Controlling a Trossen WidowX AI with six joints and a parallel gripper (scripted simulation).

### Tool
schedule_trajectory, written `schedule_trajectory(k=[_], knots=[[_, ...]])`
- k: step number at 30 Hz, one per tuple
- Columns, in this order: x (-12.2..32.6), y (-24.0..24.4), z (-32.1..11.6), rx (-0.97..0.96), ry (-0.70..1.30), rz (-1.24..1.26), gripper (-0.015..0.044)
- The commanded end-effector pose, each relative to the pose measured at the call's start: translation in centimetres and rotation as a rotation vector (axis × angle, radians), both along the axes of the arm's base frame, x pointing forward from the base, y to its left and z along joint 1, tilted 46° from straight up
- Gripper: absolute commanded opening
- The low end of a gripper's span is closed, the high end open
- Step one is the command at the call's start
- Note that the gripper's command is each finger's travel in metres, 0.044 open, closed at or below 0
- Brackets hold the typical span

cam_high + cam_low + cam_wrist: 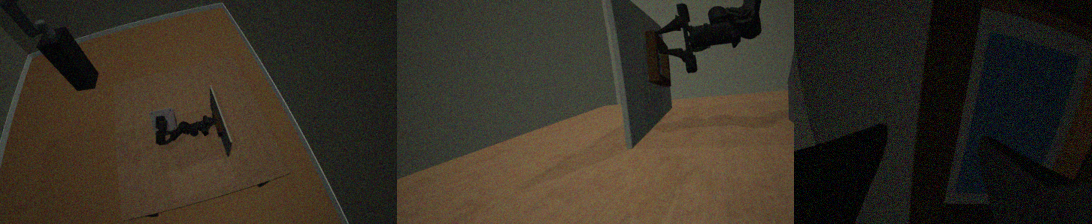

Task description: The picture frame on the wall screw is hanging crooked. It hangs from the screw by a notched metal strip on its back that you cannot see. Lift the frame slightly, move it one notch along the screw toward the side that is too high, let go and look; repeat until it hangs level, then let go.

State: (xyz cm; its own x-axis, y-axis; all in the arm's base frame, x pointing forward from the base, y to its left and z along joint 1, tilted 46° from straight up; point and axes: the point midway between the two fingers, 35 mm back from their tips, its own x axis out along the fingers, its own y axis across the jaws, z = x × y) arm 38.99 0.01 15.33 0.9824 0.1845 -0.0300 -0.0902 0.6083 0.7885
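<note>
The wooden picture frame (653, 60) (944, 75) hangs on the upright grey panel (637, 83) (869, 60). The wrist view shows its dark bar, a pale mat and a blue picture; the bar leans slightly there. How crooked it hangs I cannot tell. My gripper (661, 40) (934, 137) is open around the frame's upper bar: one finger is over the panel beyond the bar, the other in front of the picture. The bar lies between them with no clear grip on it. The screw and the notched strip are hidden.
In the top view the arm (192, 128) reaches from its pale base plate (171, 114) to the thin upright panel (221, 113). A large dark block (69, 60) hangs at the upper left. A pale border (259, 60) edges the orange-brown floor.
</note>
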Motion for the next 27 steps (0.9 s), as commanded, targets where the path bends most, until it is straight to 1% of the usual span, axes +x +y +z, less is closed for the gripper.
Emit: schedule_trajectory(k=[1, 24, 27], knots=[[0.07, -0.14, 0.02, 0.004, 0.0, -0.007, 0.026], [0.08, -0.2, 0.01, 0.004, 0.0, -0.007, 0.026], [0.08, -0.2, 0.01, 0.004, 0.0, -0.007, 0.0181]])
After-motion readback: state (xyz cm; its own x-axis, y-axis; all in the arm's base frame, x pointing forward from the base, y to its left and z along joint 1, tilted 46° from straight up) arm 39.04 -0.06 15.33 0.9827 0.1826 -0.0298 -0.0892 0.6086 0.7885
